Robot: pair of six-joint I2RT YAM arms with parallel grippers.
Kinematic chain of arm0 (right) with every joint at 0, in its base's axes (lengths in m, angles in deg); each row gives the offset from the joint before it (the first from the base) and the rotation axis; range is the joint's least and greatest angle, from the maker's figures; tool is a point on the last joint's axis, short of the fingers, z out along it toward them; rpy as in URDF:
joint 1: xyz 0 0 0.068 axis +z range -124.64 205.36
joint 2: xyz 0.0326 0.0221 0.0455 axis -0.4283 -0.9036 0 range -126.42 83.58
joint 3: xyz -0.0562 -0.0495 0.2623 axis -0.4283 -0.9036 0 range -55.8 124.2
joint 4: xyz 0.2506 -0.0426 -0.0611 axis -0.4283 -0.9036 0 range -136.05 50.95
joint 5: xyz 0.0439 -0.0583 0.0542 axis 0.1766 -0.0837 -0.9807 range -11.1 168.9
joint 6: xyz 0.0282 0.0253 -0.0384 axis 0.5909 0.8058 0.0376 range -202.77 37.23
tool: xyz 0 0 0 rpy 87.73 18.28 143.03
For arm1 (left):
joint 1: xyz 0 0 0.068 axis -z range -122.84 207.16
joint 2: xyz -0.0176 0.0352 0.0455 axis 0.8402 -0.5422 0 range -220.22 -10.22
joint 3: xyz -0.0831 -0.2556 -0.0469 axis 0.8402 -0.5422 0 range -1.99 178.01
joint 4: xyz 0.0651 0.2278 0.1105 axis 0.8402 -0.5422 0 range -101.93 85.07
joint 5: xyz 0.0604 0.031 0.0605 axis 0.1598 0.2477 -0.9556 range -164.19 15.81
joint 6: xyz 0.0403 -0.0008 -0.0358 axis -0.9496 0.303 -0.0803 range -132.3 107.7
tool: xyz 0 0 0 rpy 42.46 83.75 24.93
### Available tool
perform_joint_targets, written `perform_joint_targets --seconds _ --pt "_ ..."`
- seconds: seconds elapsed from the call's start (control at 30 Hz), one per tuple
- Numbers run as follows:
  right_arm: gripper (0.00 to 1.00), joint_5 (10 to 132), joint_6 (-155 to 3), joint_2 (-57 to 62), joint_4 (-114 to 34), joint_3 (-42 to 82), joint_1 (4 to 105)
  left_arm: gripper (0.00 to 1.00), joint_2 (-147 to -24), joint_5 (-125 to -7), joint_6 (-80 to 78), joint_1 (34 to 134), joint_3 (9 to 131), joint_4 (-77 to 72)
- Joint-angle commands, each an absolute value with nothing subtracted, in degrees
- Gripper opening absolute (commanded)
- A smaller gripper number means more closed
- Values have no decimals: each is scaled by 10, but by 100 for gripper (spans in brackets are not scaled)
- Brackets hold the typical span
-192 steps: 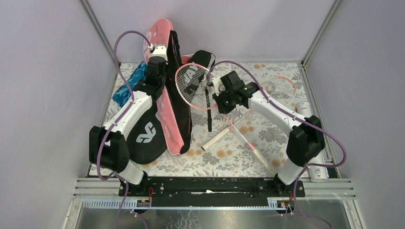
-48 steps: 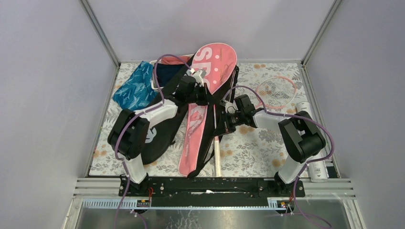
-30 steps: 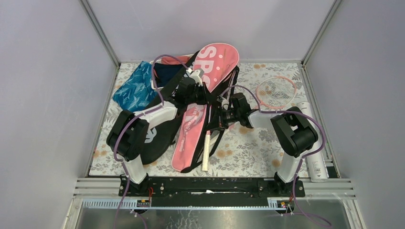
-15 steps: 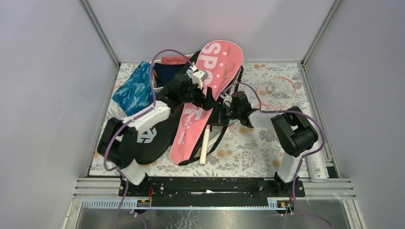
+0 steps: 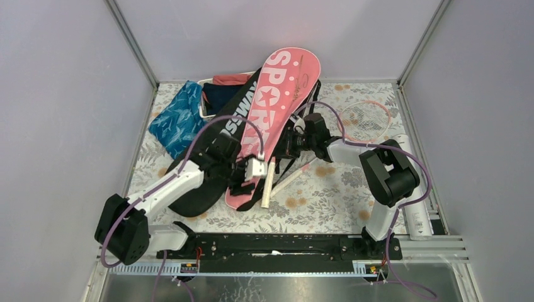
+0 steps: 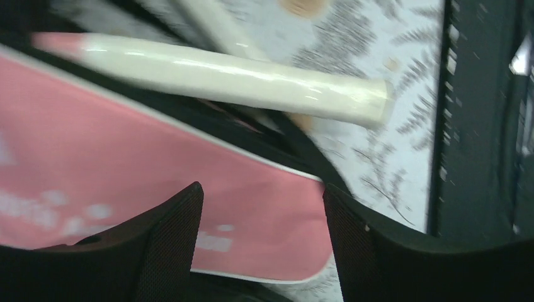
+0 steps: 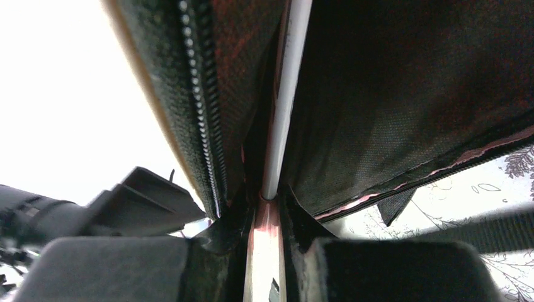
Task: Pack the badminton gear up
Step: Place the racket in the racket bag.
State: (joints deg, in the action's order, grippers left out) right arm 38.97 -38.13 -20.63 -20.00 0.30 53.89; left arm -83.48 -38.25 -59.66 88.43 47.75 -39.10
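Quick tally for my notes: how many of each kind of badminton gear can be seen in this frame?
Racket bags: 2, the pink bag and the black bag
Rackets partly showing: 2, one by its white handle, one by its pink-rimmed head
Shuttlecock tube: 1
Total: 5

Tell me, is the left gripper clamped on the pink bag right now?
No, the left gripper is open: its fingers stand wide apart, and the pink bag lies beyond them, not pinched.
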Motion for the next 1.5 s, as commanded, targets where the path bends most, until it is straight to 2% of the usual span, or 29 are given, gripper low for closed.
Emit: perform_joint_targets --seconds 0.0,0.17,0.53,0.8,0.93,1.07,1.17,1.47 --pt "0 393 -398 -186 -190 39 536 74 -797 -406 -698 932 429 -461" --pt "0 390 -385 -196 -190 46 535 74 -784 -431 -703 964 402 -458" --pt "0 386 -382 -202 -192 51 535 59 -794 -513 -686 1048 352 -421" --pt "0 385 -383 -207 -192 51 535 40 -796 -562 -693 1086 321 -390" --pt "0 386 -387 -212 -198 55 535 21 -808 -594 -701 1110 304 -378" --pt "0 387 -396 -213 -204 54 534 12 -806 -616 -713 1130 286 -355" --pt "0 390 -398 -213 -205 54 533 0 -802 -630 -716 1152 277 -351" --pt "0 418 -389 -240 -189 73 533 0 -808 -623 -712 1209 252 -340"
